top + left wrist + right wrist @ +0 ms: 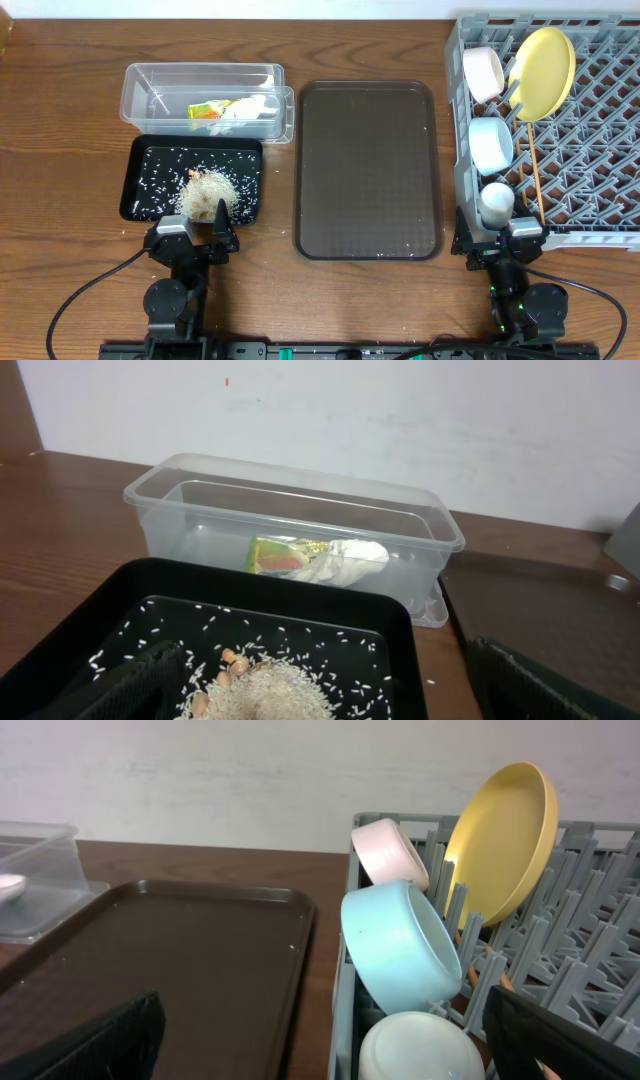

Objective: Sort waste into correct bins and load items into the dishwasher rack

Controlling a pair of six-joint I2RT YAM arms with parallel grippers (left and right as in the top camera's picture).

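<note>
Looking down, we find the grey dishwasher rack (590,150) right of the brown serving tray (368,170). The clear tub (150,92) sits to that tray's rear left, and the black tray (143,190) to its front left. The left gripper (196,232) hangs off the serving tray's front left and the right gripper (506,236) off its front right. Both sets of jaws stand spread and empty. Right of the serving tray, in the rack, stand the yellow plate (545,70), light blue bowl (490,143), white-pinkish bowl (483,72), white cup (497,200) and chopsticks (531,170). The printed wrapper (207,111) lies in the tub, and rice (205,190) litters the black tray.
</note>
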